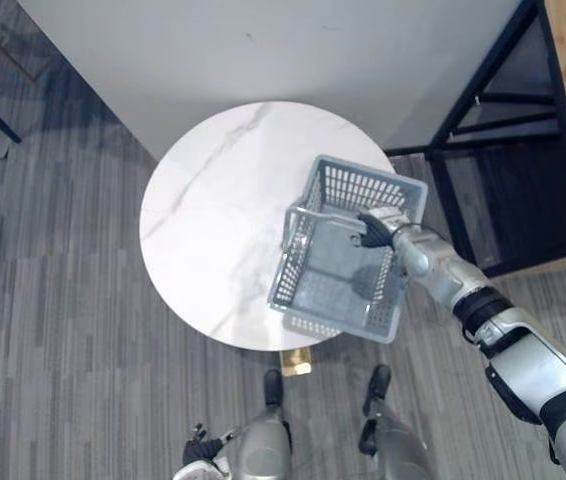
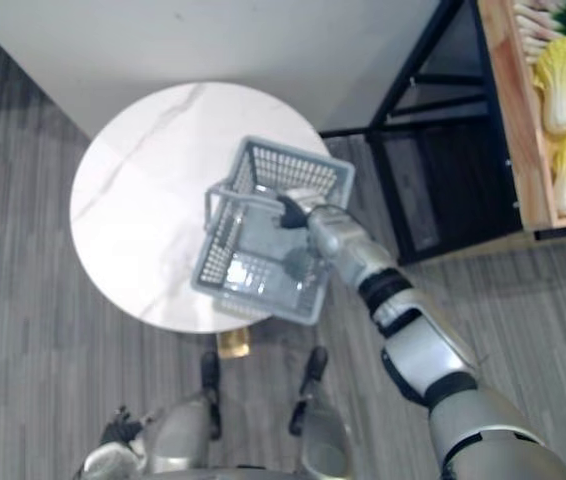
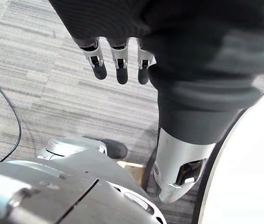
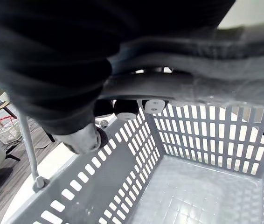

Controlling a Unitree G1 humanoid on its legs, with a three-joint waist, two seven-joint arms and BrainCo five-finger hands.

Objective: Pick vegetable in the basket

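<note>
Right hand point(image 1: 381, 228), fingers clamped on the handle point(image 4: 206, 84) of the empty grey slatted plastic basket point(image 1: 303, 285) above the round white marble desk point(image 1: 213, 200), is the hand nearer the pale yellow leafy cabbages point(image 2: 563, 90), well right of the basket; the left hand point(image 3: 118, 60) hangs straight-fingered below it.

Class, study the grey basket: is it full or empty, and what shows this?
Empty. The basket shows a bare grid floor in the right wrist view, nothing inside; the right hand grips it.

eyes: overhead, share table point(image 1: 203, 220), basket point(image 1: 363, 185) | wrists: close-up
</note>
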